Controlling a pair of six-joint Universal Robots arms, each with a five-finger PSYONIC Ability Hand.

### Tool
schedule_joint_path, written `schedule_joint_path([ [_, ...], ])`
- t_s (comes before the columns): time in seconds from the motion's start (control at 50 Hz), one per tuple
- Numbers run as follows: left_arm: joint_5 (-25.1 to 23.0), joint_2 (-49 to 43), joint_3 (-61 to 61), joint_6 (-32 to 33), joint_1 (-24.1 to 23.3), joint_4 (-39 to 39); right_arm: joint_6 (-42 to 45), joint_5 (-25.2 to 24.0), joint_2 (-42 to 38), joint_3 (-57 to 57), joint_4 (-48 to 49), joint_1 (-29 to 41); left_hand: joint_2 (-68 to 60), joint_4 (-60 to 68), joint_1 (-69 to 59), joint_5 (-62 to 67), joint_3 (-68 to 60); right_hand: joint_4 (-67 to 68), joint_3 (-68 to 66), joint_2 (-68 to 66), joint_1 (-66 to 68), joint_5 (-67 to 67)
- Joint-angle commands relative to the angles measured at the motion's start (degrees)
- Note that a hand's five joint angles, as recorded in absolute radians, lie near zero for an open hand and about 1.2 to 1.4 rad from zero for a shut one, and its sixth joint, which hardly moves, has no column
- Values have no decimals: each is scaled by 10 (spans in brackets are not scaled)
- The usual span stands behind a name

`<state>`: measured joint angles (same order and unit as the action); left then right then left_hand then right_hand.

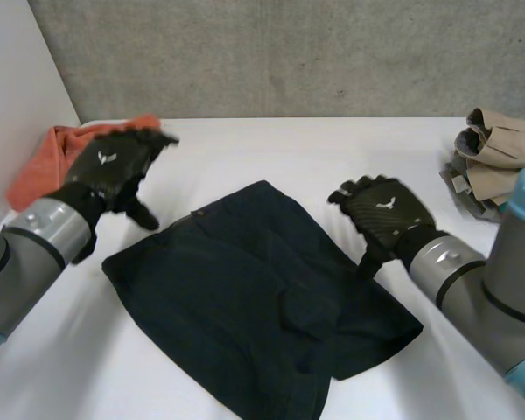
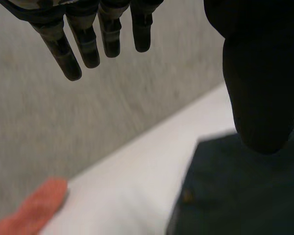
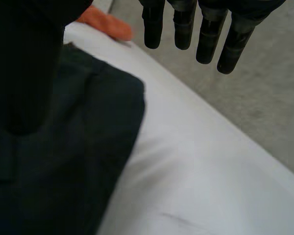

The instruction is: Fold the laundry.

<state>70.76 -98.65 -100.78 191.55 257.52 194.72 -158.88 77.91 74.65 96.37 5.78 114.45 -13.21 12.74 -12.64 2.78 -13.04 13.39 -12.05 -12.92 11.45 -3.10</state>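
White table (image 1: 245, 149): dark shorts (image 1: 245, 297) lie far-left to near-right; left hand (image 1: 114, 166), right hand (image 1: 385, 210) fingers (image 2: 90, 46) straight, empty.

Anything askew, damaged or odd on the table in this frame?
Nothing spilled or damaged. The dark garment lies slantwise on the table, its layers uneven beside the right robot hand. An orange cloth and beige clothes sit bunched at opposite table edges. The left robot hand and the right are open, holding nothing.

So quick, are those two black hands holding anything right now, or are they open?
Left hand: open, holding nothing, beside the dark garment.
Right hand: open, holding nothing, at the garment's other side.
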Motion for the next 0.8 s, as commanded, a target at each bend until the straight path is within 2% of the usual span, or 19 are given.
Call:
schedule_joint_path([
  [0.02,10,-41,-33,134,11,-59,2,14,-35,-13,-4,16,-98,102,-103,102,-99,-34,20,29,-15,31],
  [0.16,17,-105,-43,199,15,-34,4,31,-53,-12,12,15,-103,108,-109,107,-105,-34,20,29,-15,31],
  [0.3,17,-155,-37,209,20,22,5,33,-56,-2,21,10,-133,138,-139,137,-135,-34,20,29,-15,31],
  [0.34,17,-167,-35,209,20,31,5,33,-57,-2,23,10,-178,183,-184,183,-180,-34,20,29,-15,31],
  [0.38,17,-183,-28,210,19,39,5,33,-57,0,27,9,-294,299,-300,298,-296,-34,20,29,-15,31],
  [0.42,17,-191,-21,209,18,41,5,34,-57,0,29,9,-452,457,-458,456,-454,-34,20,29,-15,31],
  [0.44,17,-195,-16,209,19,43,6,34,-57,1,30,8,-626,631,-632,630,-628,-34,20,29,-15,31],
  [0.46,18,-195,-13,210,19,43,7,34,-57,2,31,8,-668,672,-673,672,-669,-34,20,29,-15,31],
  [0.54,49,-184,12,211,18,64,18,35,-56,7,30,7,-668,673,-674,672,-670,-34,20,29,-15,31],
  [0.56,76,-169,25,211,18,85,20,36,-55,7,30,7,-668,673,-674,672,-670,-34,20,29,-15,31],
  [0.62,110,-139,42,210,16,126,23,42,-53,7,31,7,-668,673,-674,672,-670,-34,20,29,-15,31],
  [0.68,129,-106,61,206,1,190,23,45,-50,6,31,7,-668,673,-674,672,-670,-34,20,29,-15,31],
  [0.74,129,-81,95,201,-59,257,22,51,-48,4,32,7,-668,673,-674,672,-670,-34,20,29,-15,31],
  [0.8,124,-77,122,196,-111,282,22,61,-47,1,34,7,-668,673,-674,672,-670,-34,20,29,-15,31],
])
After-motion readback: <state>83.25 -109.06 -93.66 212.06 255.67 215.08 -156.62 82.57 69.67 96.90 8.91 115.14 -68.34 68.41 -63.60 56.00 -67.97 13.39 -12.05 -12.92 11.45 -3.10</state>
